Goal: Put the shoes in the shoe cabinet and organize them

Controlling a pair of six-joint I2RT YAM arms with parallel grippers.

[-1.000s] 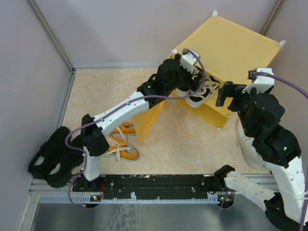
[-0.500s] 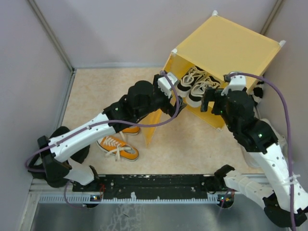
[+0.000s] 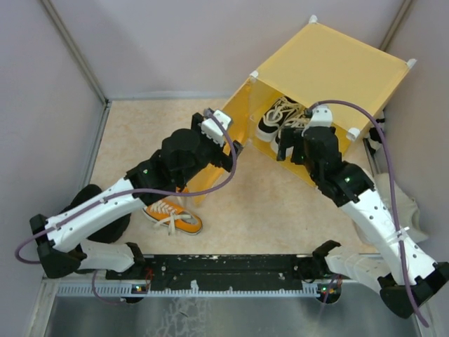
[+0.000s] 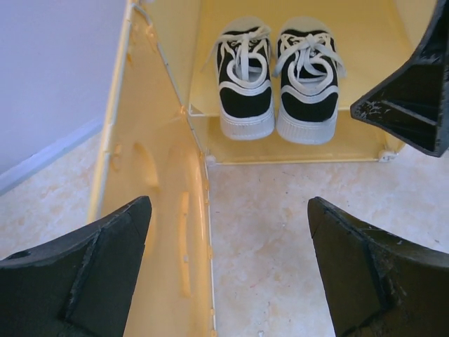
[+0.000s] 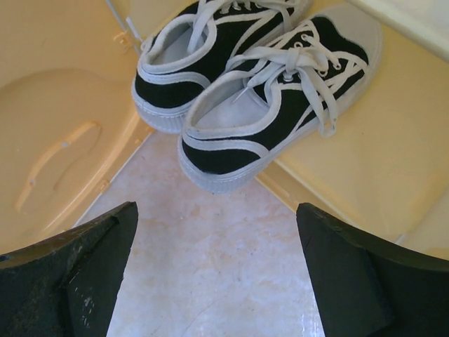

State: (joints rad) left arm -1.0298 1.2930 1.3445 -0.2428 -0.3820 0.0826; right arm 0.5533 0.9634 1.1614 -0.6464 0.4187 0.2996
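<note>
Shoes first: the black-and-white pair (image 4: pixel 277 77) sits side by side inside the shoe cabinet (image 3: pixel 337 67), toes in, heels poking just past the front edge of what looks like the inner shelf. The door (image 4: pixel 168 196) hangs open on the left. Both claws hover before the opening, the left claw (image 4: pixel 226 203) and the right claw (image 5: pixel 216 207) each spread wide, holding nothing. The orange pair (image 3: pixel 172 216) lies on the table near the left arm. Those look like the next job. The left claw would do well to pinch one shoe's side wall, clear of the laces, and swing round the door's edge.
</note>
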